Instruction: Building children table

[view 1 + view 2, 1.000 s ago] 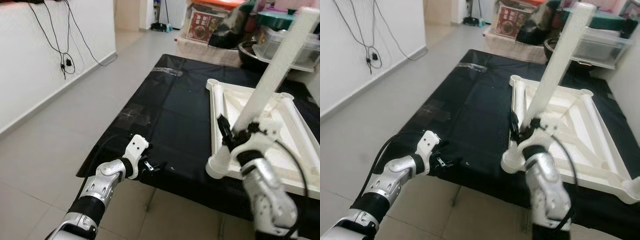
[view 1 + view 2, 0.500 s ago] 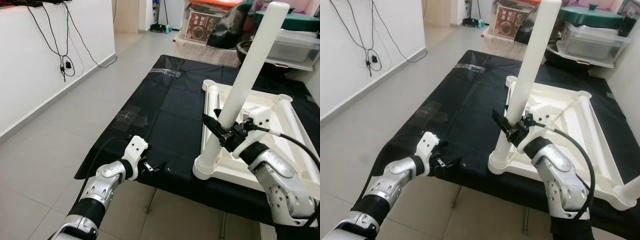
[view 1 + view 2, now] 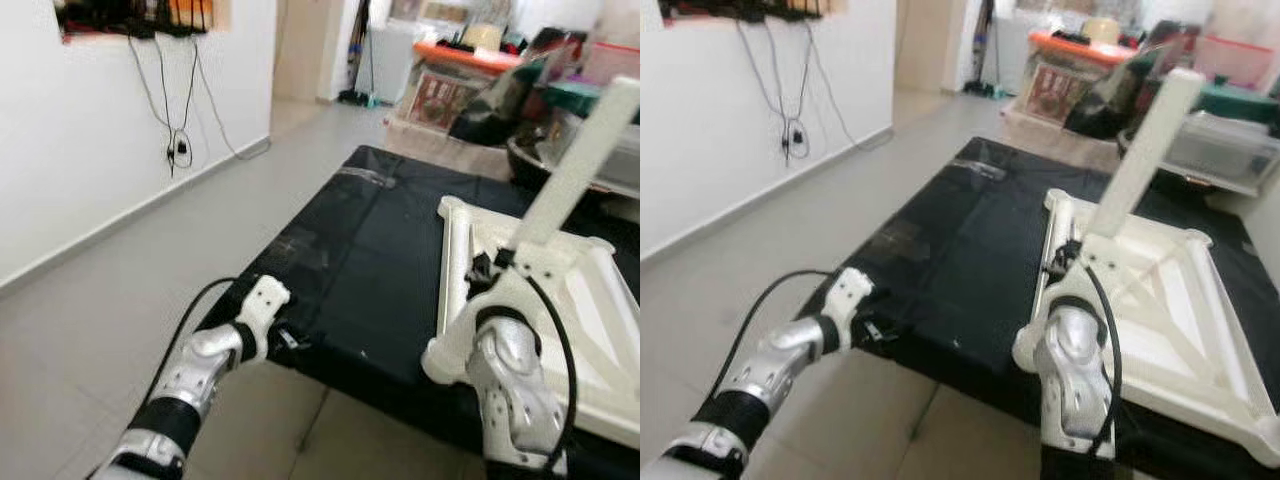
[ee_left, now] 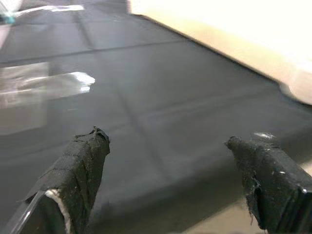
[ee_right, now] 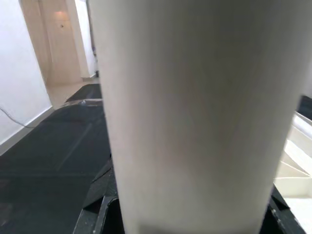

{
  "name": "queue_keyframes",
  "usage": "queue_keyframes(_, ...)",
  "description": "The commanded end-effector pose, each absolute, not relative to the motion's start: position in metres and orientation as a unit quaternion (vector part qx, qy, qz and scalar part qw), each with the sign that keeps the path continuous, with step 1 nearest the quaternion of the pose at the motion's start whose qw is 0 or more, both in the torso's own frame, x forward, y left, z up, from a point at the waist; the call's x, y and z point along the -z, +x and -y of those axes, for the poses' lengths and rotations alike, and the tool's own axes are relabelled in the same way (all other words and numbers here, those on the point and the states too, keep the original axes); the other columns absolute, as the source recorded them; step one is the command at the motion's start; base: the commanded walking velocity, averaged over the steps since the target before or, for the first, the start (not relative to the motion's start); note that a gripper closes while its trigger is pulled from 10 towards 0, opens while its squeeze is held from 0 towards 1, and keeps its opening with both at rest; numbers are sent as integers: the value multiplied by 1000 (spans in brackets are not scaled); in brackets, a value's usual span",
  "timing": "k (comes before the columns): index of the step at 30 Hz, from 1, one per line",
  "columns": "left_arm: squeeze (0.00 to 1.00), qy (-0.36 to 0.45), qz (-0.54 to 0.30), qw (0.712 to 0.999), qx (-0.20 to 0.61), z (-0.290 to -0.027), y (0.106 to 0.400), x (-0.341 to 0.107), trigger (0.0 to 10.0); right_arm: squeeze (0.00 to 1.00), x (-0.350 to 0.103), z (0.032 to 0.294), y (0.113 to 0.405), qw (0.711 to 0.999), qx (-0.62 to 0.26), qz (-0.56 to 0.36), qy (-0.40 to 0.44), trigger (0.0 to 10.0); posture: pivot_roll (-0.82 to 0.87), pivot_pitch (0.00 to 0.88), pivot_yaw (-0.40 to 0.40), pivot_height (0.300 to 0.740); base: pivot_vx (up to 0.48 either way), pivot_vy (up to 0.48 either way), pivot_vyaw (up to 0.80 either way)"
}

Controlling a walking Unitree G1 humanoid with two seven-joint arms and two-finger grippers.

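Nearest, the left hand (image 4: 165, 180) hangs spread and empty just off the near edge of the black-covered table (image 3: 390, 250). At the near corner of the upturned white tabletop (image 3: 590, 330), which lies on the table's right side, the right hand (image 3: 490, 272) pinches the white leg (image 3: 1145, 150) low down; the leg tilts away toward the far right. That lean is the risk: if the leg goes into its corner socket (image 3: 445, 365) crooked it may jam, or levering it could drag the tabletop off the near edge.
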State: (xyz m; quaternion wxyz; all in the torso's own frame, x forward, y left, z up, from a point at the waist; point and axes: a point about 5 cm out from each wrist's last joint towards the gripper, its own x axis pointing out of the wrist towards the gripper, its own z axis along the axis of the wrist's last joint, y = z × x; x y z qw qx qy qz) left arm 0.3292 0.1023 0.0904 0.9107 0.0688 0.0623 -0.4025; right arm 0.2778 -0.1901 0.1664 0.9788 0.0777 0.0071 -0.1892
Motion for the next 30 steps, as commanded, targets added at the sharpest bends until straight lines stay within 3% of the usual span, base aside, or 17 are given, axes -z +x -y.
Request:
queue_keyframes(1,0,71,-65,904,417,-94,325,-87,10000,0,-137,177,274,980,157,-88,86,10000,116,0,-100,740,0,0,0)
queue_keyframes(2,0,71,-66,904,417,-94,325,-87,10000,1000,-147,175,277,986,127,-56,93,10000,118,0,-103,740,0,0,0)
queue_keyframes(4,0,72,-65,904,416,-95,326,-88,10000,1000,-154,177,283,990,96,-34,97,10000,122,0,-107,740,0,0,0)
queue_keyframes(5,0,72,-63,906,413,-96,328,-90,10000,0,-164,179,290,994,49,-12,92,10000,126,0,-109,740,0,0,0)
queue_keyframes(8,0,72,-62,907,410,-97,330,-91,10000,0,-175,177,296,996,-20,6,90,10000,123,0,-112,740,0,0,0)
queue_keyframes(10,0,72,-62,908,408,-98,330,-91,10000,0,-190,171,297,986,-145,25,78,10000,121,0,-112,740,0,0,0)
queue_keyframes(15,0,70,-61,907,411,-95,329,-90,10000,0,-186,170,290,969,-241,16,45,10000,127,0,-117,740,0,0,0)
queue_keyframes(16,0,69,-61,907,411,-94,328,-89,10000,0,-174,173,291,965,-258,-6,37,3961,136,0,-124,740,0,0,0)
queue_keyframes(19,0,69,-61,907,412,-93,328,-89,10000,0,-165,176,293,964,-264,-22,34,2902,137,0,-126,740,0,0,0)
queue_keyframes(20,0,69,-60,908,410,-94,328,-90,10000,0,-155,180,299,970,-235,-36,45,0,146,0,-131,740,0,0,0)
queue_keyframes(21,0,70,-59,909,407,-96,329,-91,10000,0,-148,187,308,983,-169,-46,51,0,146,0,-131,740,0,0,0)
queue_keyframes(22,0,70,-59,909,407,-96,329,-91,10000,0,-148,187,308,983,-169,-46,51,0,146,0,-131,740,0,0,0)
queue_keyframes(23,0,71,-59,910,404,-99,330,-91,10000,0,-139,201,317,995,-50,-66,60,0,145,0,-131,740,0,0,0)
queue_keyframes(25,0,71,-59,910,404,-99,330,-91,10000,0,-139,201,317,995,-50,-66,60,0,145,0,-131,740,0,0,0)
queue_keyframes(27,0,72,-62,911,401,-101,328,-89,10000,0,-114,236,305,960,233,-113,103,0,137,0,-126,740,0,0,0)
queue_keyframes(29,0,72,-62,911,401,-101,328,-89,10000,0,-114,236,305,960,233,-113,103,0,137,0,-126,740,0,0,0)
queue_keyframes(30,0,70,-63,910,404,-99,327,-88,10000,0,-102,240,290,936,306,-131,116,0,135,0,-124,740,0,0,0)
